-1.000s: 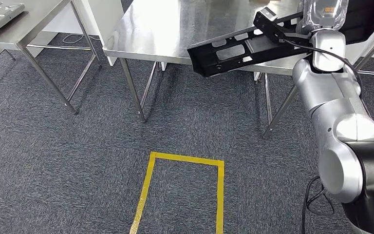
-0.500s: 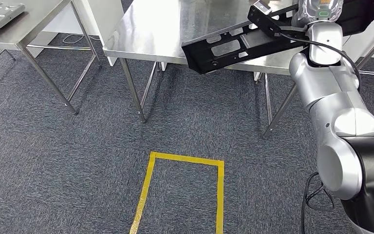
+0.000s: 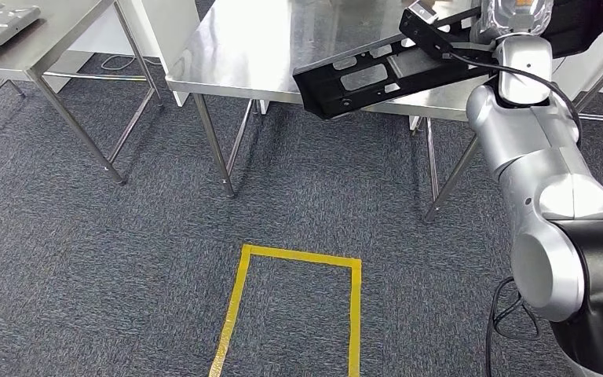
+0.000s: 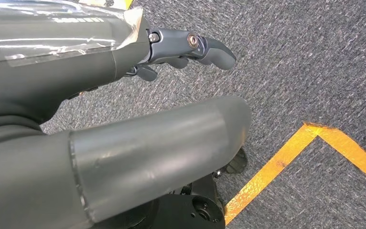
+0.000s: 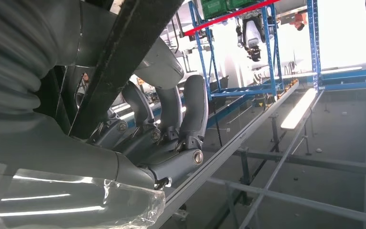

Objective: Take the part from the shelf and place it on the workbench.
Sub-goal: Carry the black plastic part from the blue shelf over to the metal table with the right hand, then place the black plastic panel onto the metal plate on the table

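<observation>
Fingers (image 5: 190, 112) grip part (image 3: 377, 78) over workbench (image 3: 235, 55) edge.

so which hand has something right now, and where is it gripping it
The right hand holds the long black part near its right end, above the steel workbench. The left hand holds nothing.

The part (image 3: 377, 75) is matt black, with pale cut-outs showing the table through it. The workbench (image 3: 251, 47) is bare brushed steel, silver-grey. The carpet (image 3: 126, 259) is speckled dark grey-blue, marked by a yellow tape outline (image 3: 298, 255). The right arm (image 3: 542, 181) is silver with black sections. The left hand (image 4: 190, 47) is dark grey. A blue rack (image 5: 267, 52) carries a red bar.
</observation>
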